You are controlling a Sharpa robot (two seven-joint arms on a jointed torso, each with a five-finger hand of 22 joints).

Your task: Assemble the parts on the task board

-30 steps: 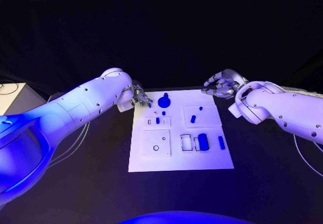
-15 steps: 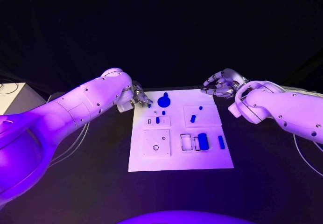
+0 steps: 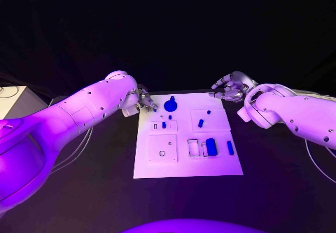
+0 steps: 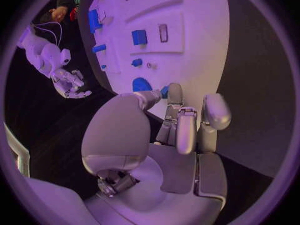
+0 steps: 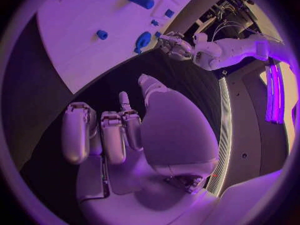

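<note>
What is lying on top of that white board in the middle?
On the task board lie several small blue parts: a round one with a stem at the far end, a fat cylinder and a slim bar nearer. The left hand covers the board's far left corner.

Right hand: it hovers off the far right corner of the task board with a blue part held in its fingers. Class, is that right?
Not quite. The right hand does hover off the far right corner of the task board, but it holds nothing: the right wrist view shows its fingers curled in with no blue part between them.
</note>
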